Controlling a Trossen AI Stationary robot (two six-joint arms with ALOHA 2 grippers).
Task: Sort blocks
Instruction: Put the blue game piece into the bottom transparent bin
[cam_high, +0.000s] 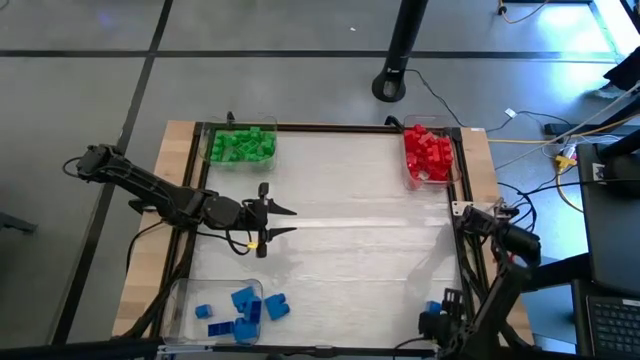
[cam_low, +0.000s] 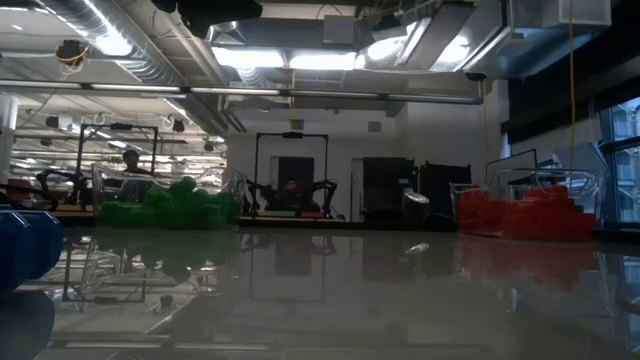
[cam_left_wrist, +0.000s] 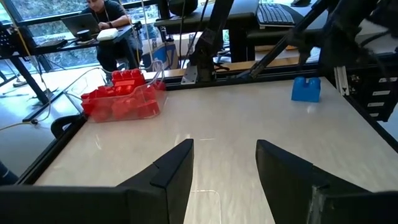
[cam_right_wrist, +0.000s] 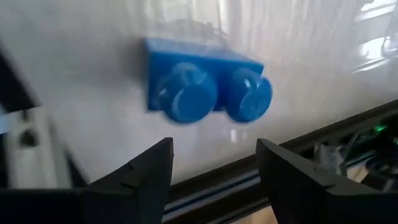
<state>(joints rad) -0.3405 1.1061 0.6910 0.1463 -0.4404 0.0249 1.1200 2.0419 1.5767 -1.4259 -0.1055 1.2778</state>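
A pale, glossy worktop (cam_high: 340, 210) framed by a dark rail sits on a grey tiled floor, with a lit workshop behind it in the low view. At the upper left of the high view, green studded plastic bricks (cam_high: 242, 144) fill a clear plastic tray (cam_high: 222, 128). At the lower left, blue studded plastic bricks (cam_high: 243, 306) lie in and beside another clear tray (cam_high: 180, 300). Between those two trays, left of centre, the left gripper (cam_high: 283, 221) hangs over bare worktop, its jaws spread and holding nothing. At the upper right, red studded plastic bricks (cam_high: 428, 152) are heaped in a third clear tray (cam_high: 452, 172). At the lower right edge, the right gripper (cam_right_wrist: 211, 163) is low over a single blue two-stud brick (cam_right_wrist: 202, 87) lying on the worktop by the rail; its jaws are spread and the brick lies just beyond their tips, not pinched.
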